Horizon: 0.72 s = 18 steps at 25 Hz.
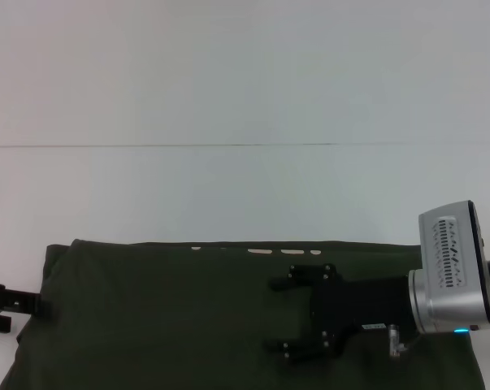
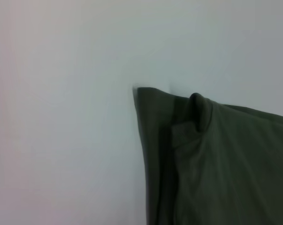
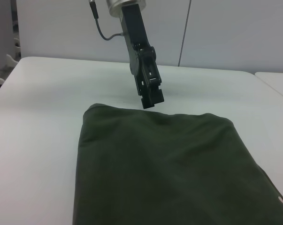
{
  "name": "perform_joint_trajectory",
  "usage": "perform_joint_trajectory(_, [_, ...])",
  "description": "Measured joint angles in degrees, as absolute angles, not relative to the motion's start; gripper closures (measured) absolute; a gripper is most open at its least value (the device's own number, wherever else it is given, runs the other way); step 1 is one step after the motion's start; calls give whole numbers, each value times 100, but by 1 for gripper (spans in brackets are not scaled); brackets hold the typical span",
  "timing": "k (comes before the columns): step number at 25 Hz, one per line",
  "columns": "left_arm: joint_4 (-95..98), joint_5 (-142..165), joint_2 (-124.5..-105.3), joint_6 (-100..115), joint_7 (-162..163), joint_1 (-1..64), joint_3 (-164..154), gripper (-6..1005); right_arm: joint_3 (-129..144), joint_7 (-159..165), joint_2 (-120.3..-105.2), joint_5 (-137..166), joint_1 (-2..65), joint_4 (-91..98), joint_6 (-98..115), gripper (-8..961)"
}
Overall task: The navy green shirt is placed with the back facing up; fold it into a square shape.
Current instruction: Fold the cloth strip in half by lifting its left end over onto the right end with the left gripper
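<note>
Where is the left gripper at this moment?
In the head view, the left gripper is low on the left, at the left edge of the navy green shirt on the white table.

Shirt point(image 1: 171, 317) is lying flat on the table point(image 1: 228, 187), at its near edge. Right gripper point(image 1: 289, 317) is hovering over the shirt's middle, reaching in from the right. Left gripper point(image 1: 21, 305) is sitting at the shirt's left edge.

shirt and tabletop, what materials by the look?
Navy green shirt: soft matte knit, probably cotton jersey; it creases and bunches at the corner in the left wrist view. Table: smooth, hard white top, likely laminate, with a faint sheen and a thin seam.
</note>
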<state>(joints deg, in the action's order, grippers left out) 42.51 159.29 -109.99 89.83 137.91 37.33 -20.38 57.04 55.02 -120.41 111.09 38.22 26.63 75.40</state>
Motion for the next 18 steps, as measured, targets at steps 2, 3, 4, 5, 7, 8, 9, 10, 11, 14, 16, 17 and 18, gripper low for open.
perform_joint_trajectory(2, [4251, 15939, -11000, 8968, 13783, 3728, -2042, 122, 5704, 5502, -12041, 11109, 3820, 2663, 7540, 66])
perform_joint_trajectory(3, [4252, 15952, -11005, 8948, 13775, 3722, -2045, 122, 5704, 5503, -12041, 11109, 3820, 2663, 7540, 66])
perform_joint_trajectory(4, [4251, 15975, -11017, 8899, 13766, 3716, -2051, 122, 5705, 5503, -12041, 11109, 3821, 2663, 7540, 66])
perform_joint_trajectory(5, [4247, 15983, -11023, 8863, 13764, 3712, -2053, 122, 5707, 5503, -12041, 11110, 3823, 2663, 7540, 66])
perform_joint_trajectory(7, [4236, 15987, -11030, 8795, 13760, 3702, -2057, 122, 5711, 5504, -12041, 11116, 3824, 2663, 7542, 67])
perform_joint_trajectory(8, [4230, 15988, -11032, 8757, 13761, 3696, -2057, 122, 5712, 5505, -12041, 11123, 3827, 2663, 7544, 67])
perform_joint_trajectory(9, [4226, 15988, -11033, 8744, 13764, 3694, -2057, 122, 5712, 5504, -12041, 11132, 3829, 2663, 7549, 67])
perform_joint_trajectory(10, [4223, 15988, -11033, 8737, 13768, 3692, -2057, 122, 5713, 5499, -12041, 11139, 3833, 2663, 7553, 67])
perform_joint_trajectory(11, [4221, 15988, -11033, 8737, 13772, 3692, -2057, 122, 5714, 5490, -12041, 11143, 3835, 2663, 7557, 67])
perform_joint_trajectory(14, [4215, 15988, -11033, 8770, 13779, 3691, -2057, 122, 5753, 5480, -12041, 11144, 3836, 2663, 7560, 67])
perform_joint_trajectory(16, [4207, 15988, -11032, 8780, 13778, 3693, -2057, 122, 5786, 5492, -12041, 11143, 3837, 2663, 7552, 66])
perform_joint_trajectory(17, [4167, 15988, -11032, 8788, 13763, 3704, -2062, 122, 5794, 5497, -12041, 11143, 3838, 2663, 7548, 66])
perform_joint_trajectory(18, [4162, 15988, -11031, 8787, 13760, 3706, -2063, 122, 5796, 5498, -12041, 11143, 3838, 2663, 7546, 66])
